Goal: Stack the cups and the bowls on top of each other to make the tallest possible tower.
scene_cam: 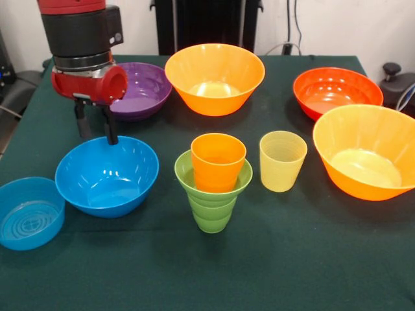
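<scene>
The tower stands at the front centre: a green ribbed cup [211, 217] at the bottom, a small green bowl [184, 173] seated in it, and an orange cup [218, 162] upright in that bowl. A pale yellow cup [282, 161] stands alone just to its right. My gripper [97, 137] hangs open and empty over the far rim of the medium blue bowl [107, 176], its two black fingers [111, 126] apart. The purple bowl [141, 91] lies behind the gripper. The small translucent blue bowl [29, 214] sits at the front left.
A big orange bowl [214, 78] stands at the back centre, a red-orange bowl [336, 91] at the back right, and a second big orange bowl [366, 150] at the right edge. All rest on the dark green table cloth [207, 278].
</scene>
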`<action>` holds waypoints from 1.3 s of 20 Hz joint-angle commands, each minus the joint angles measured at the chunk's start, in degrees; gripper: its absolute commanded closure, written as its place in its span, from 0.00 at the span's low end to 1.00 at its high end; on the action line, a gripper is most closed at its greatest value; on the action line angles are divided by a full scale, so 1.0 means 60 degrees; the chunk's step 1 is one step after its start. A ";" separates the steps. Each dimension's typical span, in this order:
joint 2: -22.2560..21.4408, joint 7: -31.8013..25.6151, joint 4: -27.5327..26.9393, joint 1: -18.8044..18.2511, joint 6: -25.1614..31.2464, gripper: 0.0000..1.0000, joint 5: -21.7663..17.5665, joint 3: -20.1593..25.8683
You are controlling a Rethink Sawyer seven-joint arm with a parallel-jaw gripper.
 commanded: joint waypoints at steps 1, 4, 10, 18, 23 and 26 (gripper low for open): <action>-0.0112 -0.2893 -0.0252 -0.0514 0.1485 0.00 -0.0901 0.0916; -0.0177 -0.3033 -0.0439 -0.0588 0.1786 0.00 -0.0914 0.1032; 0.0127 -0.3084 -0.0709 -0.0784 0.1608 0.00 -0.1287 0.1167; 0.0969 -0.2831 -0.1630 -0.0696 0.1549 0.00 -0.1916 0.0958; 0.1428 -0.2793 -0.2308 -0.0689 0.1800 0.00 -0.2102 0.0890; 0.1584 -0.2880 -0.2673 -0.0717 0.2042 0.00 -0.2131 0.0910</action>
